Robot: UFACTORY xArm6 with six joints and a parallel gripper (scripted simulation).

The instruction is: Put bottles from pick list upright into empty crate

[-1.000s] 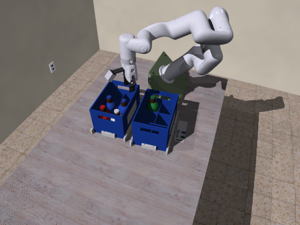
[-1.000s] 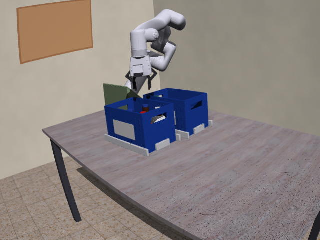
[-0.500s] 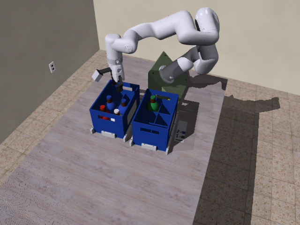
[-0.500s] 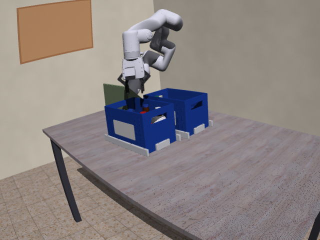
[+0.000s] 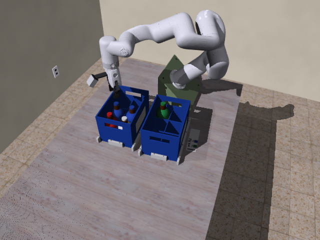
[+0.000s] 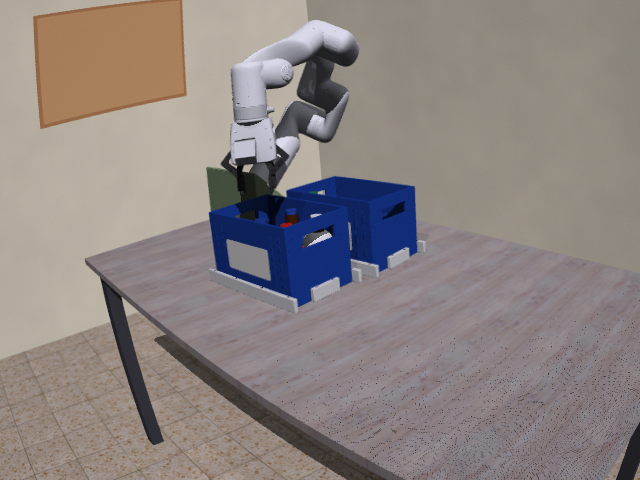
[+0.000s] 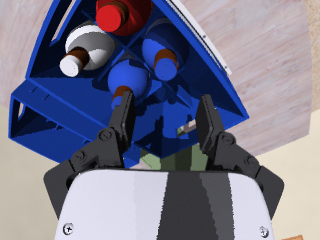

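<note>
The bottle crate (image 5: pixel 113 131) (image 6: pixel 310 258) (image 7: pixel 40 116) is blue and stands on the left in the top view. It holds two blue-label bottles (image 5: pixel 117 109) (image 5: pixel 131 112) (image 7: pixel 127 79) (image 7: pixel 163 47), a red one (image 5: pixel 110 117) (image 7: pixel 120 10) and a white one (image 5: pixel 124 119) (image 7: pixel 87 50), all upright. The second blue crate (image 5: pixel 160 144) (image 6: pixel 372 227) holds a green bottle (image 5: pixel 162 111) upright in its back left cell. The pick list (image 5: pixel 193 140) lies to its right and shows 2 by a blue patch and 1 by a green patch. My gripper (image 5: pixel 116 91) (image 6: pixel 254 188) (image 7: pixel 166 104) is open and empty, just above the back of the bottle crate, near the rear blue bottle.
A green pedestal (image 5: pixel 178 77) (image 6: pixel 222 186) carries the arm's base behind the crates. White stop blocks (image 5: pixel 115 142) (image 6: pixel 325 289) sit against the crates' feet. The wooden table (image 5: pixel 129 186) (image 6: pixel 439 335) stretches toward the front.
</note>
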